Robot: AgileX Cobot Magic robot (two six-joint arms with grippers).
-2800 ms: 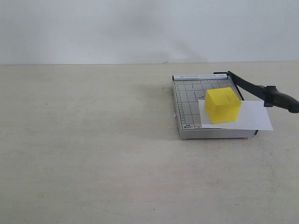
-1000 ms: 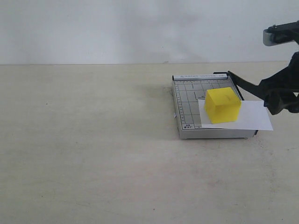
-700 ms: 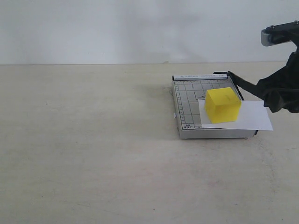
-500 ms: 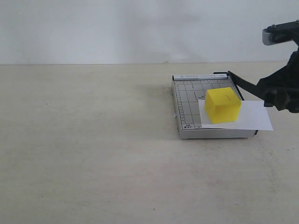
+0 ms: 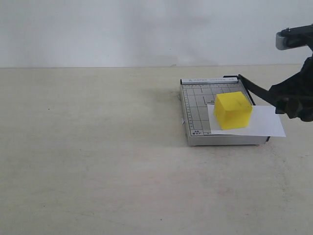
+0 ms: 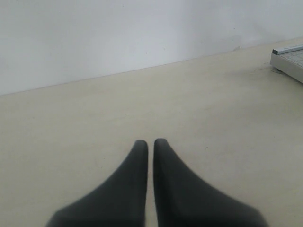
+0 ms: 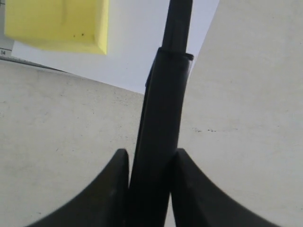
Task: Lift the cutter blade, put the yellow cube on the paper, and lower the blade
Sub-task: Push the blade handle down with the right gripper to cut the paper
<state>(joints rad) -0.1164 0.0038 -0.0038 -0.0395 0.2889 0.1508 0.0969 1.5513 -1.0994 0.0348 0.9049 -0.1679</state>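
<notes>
The two fingers (image 7: pixel 116 189) of the right gripper (image 7: pixel 151 158) are clamped on either side of the thick black handle (image 7: pixel 161 118) of the cutter blade (image 5: pixel 252 88), pads pressed against it with no gap showing; the handle hangs off the cutting side of the trimmer base (image 5: pixel 198 105), lifted above it, and the thin arm runs from there back to its hinge at the base's far corner; judging by that, raising is done and lowering is the step in hand; the blade should handle as a stiff lever that can only swing about that hinge, so the handle is the right place to hold it, though its rounded, smooth-looking surface may let it twist or slide between the pads if the wrist does not follow the arc; the yellow cube (image 5: pixel 233 110) sits flat on the paper (image 5: pixel 266 122), over the base's cutting-side half and close to the line where the blade will come down, so it may be nudged or block the stroke; it looks solid and light, easy to shove; the paper lies on the base and overhangs its cutting edge, thin and limp, likely to shift or be sliced; no container is in view, the base alone bearing paper and cube; the left gripper (image 6: pixel 150 144) hovers over the table (image 5: pixel 98 147) well apart from the base on its left side, fingertips together and holding nothing.
</notes>
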